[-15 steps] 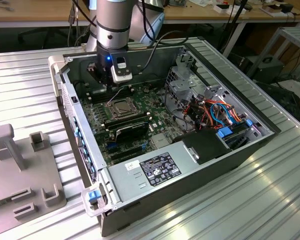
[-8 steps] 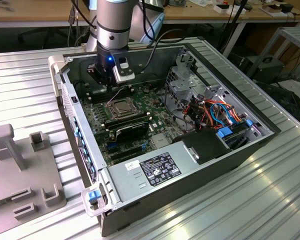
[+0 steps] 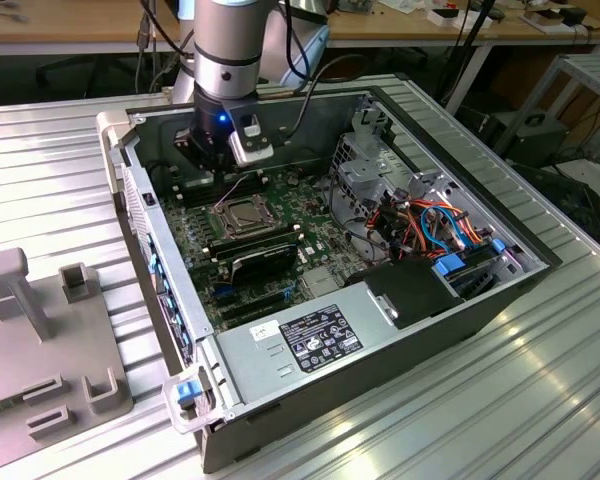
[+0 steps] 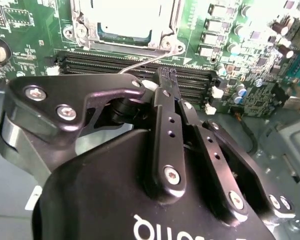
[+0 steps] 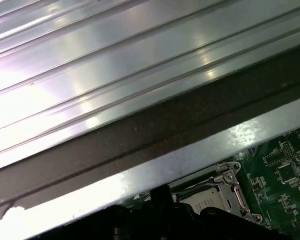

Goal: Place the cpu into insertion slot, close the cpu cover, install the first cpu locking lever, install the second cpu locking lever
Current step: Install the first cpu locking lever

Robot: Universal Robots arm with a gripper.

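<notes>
I am holding the claw (image 4: 167,78) pinched closed and empty just beside the insertion slot (image 4: 166,45), where the cpu (image 4: 122,17) is sitting; I am judging a slow, steady push on the wire lever (image 4: 147,60) best.

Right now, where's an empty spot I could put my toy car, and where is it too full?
Bare ribbed table lies along the exterior view's right and near side of the computer case, and in the far corner beyond the grey fixture. Inside the case is crowded: circuit board, cables, power supply, and the arm beside the insertion slot.
</notes>
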